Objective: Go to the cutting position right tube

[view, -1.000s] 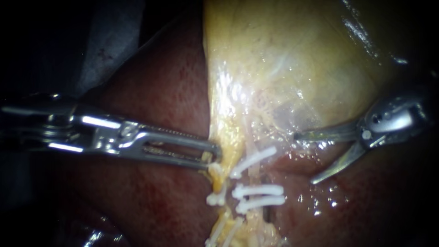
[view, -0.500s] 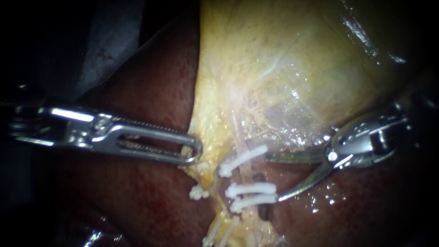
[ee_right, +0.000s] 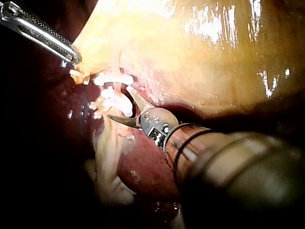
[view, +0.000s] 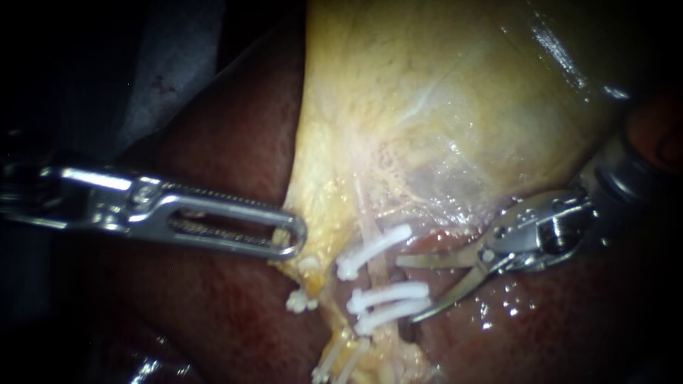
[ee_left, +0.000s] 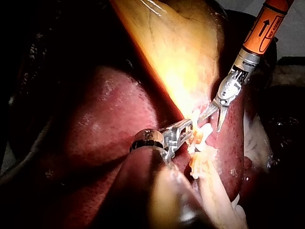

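Right instrument (view: 407,291) slides in leftward, blades apart, tips now just right of the right tube (view: 380,274). That tube runs up-down, crosswise to the blades, bare between its clips (view: 373,249). Left instrument (view: 288,238) stays clamped on the gallbladder (view: 427,107) edge.

Bare right tube (view: 379,274) shows between the upper clip (view: 373,249) and the lower two clips (view: 391,292), facing the right instrument's (view: 407,291) spread blades. The gallbladder (view: 441,107) overhangs above; the liver (view: 555,320) lies close beneath.
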You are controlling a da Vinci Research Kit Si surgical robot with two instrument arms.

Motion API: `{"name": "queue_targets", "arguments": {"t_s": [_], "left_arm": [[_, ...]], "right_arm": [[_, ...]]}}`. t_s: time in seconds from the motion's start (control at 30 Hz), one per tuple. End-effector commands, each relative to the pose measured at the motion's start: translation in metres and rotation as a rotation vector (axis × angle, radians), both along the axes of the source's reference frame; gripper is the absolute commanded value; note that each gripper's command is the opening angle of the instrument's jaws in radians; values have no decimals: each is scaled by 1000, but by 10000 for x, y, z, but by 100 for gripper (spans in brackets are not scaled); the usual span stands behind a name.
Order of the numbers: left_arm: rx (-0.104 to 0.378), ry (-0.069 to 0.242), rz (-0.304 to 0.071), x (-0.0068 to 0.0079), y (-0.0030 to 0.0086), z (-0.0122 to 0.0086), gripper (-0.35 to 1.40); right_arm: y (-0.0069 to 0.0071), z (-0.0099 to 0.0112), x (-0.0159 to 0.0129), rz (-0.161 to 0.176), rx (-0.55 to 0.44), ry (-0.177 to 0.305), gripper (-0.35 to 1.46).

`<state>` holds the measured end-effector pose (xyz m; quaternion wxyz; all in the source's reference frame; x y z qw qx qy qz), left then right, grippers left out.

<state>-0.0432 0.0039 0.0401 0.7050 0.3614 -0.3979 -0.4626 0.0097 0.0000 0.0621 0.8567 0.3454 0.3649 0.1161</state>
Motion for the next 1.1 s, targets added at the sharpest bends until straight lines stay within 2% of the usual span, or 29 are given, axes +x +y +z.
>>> {"name": "queue_targets", "arguments": {"t_s": [0.03,0.3,0.67,1.1], "left_arm": [[0,1,0,0,0,-1,-35],[1,0,0,1,0,-3,-35],[2,2,3,2,0,-4,-35],[2,2,3,2,0,-4,-35]], "right_arm": [[0,0,1,1,0,0,83],[-1,2,14,1,19,-5,73],[-6,7,38,-17,39,-1,64],[-4,9,50,1,64,-20,42]]}}
